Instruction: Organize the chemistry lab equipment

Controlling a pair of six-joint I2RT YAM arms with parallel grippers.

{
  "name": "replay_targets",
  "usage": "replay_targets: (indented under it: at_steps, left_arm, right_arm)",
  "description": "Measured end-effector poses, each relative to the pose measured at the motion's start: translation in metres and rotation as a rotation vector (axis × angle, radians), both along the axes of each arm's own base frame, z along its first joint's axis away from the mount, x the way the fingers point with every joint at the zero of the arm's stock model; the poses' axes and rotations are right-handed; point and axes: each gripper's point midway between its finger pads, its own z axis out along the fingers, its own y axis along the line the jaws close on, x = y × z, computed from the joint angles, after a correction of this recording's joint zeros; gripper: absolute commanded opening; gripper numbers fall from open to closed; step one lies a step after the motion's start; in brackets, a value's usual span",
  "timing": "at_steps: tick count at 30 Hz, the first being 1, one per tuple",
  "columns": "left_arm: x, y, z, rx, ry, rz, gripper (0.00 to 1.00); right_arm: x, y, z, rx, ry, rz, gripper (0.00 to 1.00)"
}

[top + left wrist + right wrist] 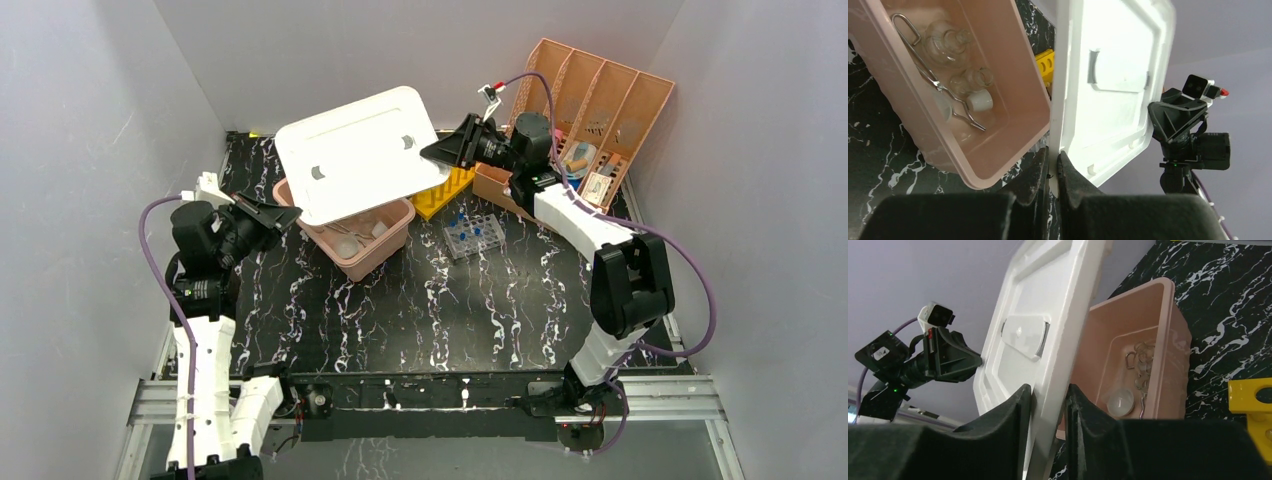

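Above the black, white-veined marble-pattern desk (450,320), tilted and off its seat: a flat white rectangular plastic lid (355,150), hanging over a large pink plastic tub (385,248) and covering most of its opening.

At the left gripper (1053,152): closed tight on the thin edge of the lid at its near-left corner, with a finger pressed to each face.

At the right gripper (1048,390): closing around the rim on the opposite, right side, with a finger on either side of the plastic but not yet clamped tight.

Down on the floor of the tub, the chemistry pieces:
- a clear round glass flask (945,42)
- just beside it, a small clear glass beaker (973,78) lying on its side
- next to that, a little white round dish (980,101)
- across them, thin metal wire tongs (930,77), with the tips ending near the dish

From the right wrist, much the same: bent wire and one round clear piece at the bottom of the tub.

Right of the tub on the desk: a yellow plastic rack (447,190), partly under the lid, and near it a small clear tube rack with blue spots (472,235).

At the far right corner: a peach four-slot file organizer (600,90), with a few items in its lower slots too small to tell.
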Motion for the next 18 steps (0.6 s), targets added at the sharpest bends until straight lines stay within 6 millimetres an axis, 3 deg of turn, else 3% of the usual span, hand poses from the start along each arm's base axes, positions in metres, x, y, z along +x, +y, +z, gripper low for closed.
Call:
replay_targets:
  at_steps: [2,5,10,12,14,18]
  left_arm:
    - [-0.001,0.001,0.0,0.017,-0.007,-0.003,0.01]
    - [-0.002,0.003,-0.003,0.047,-0.008,-0.001,0.23]
    - [-0.004,0.005,-0.008,0.061,0.009,0.009,0.7]
    - [-0.004,0.007,-0.009,0.071,0.017,0.019,0.81]
    - [-0.004,0.011,-0.011,0.085,0.03,0.037,0.87]
    - [-0.004,0.017,-0.01,0.115,0.046,0.059,0.84]
  right_arm:
    - [-0.002,0.0,0.003,0.014,0.009,0.012,0.15]
    - [-0.008,-0.001,0.01,0.032,0.021,0.041,0.01]
    - [-0.019,-0.007,0.011,0.019,-0.03,0.031,0.0]
    - [-0.023,-0.011,0.007,-0.005,-0.051,0.008,0.0]
    - [-0.026,-0.015,0.006,-0.032,-0.086,-0.022,0.0]
    - [-0.031,-0.027,0.018,-0.069,-0.185,-0.084,0.0]
